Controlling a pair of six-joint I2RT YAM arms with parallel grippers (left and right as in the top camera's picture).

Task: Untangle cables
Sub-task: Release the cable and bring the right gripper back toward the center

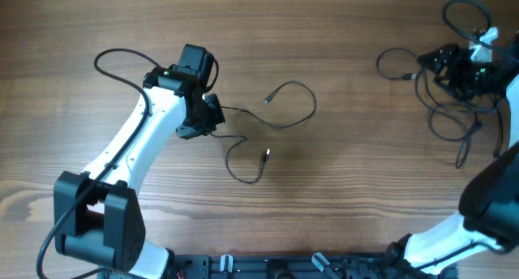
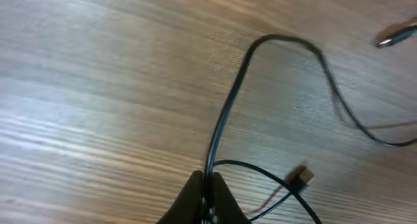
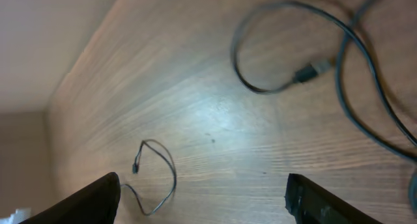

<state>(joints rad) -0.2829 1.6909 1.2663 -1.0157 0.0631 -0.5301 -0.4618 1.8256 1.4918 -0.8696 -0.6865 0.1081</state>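
Observation:
One thin black cable (image 1: 284, 121) lies spread in loose loops at the table's middle, with small plug ends (image 1: 266, 153) showing. My left gripper (image 1: 207, 117) is shut on its left part. In the left wrist view the jaws (image 2: 210, 188) pinch the cable (image 2: 228, 100), and a plug (image 2: 300, 177) lies just to the right. A tangled bunch of black cables (image 1: 450, 121) lies at the far right. My right gripper (image 1: 450, 68) is over that bunch, open and empty (image 3: 202, 198). In the right wrist view a cable loop (image 3: 260, 87) with a plug (image 3: 313, 71) lies ahead of the jaws.
The thicker black arm cable (image 1: 113, 60) loops behind the left arm. The table's right edge (image 1: 512, 109) is close to the tangled bunch. In the right wrist view the far table edge (image 3: 78, 61) and the spread cable (image 3: 159, 175) show.

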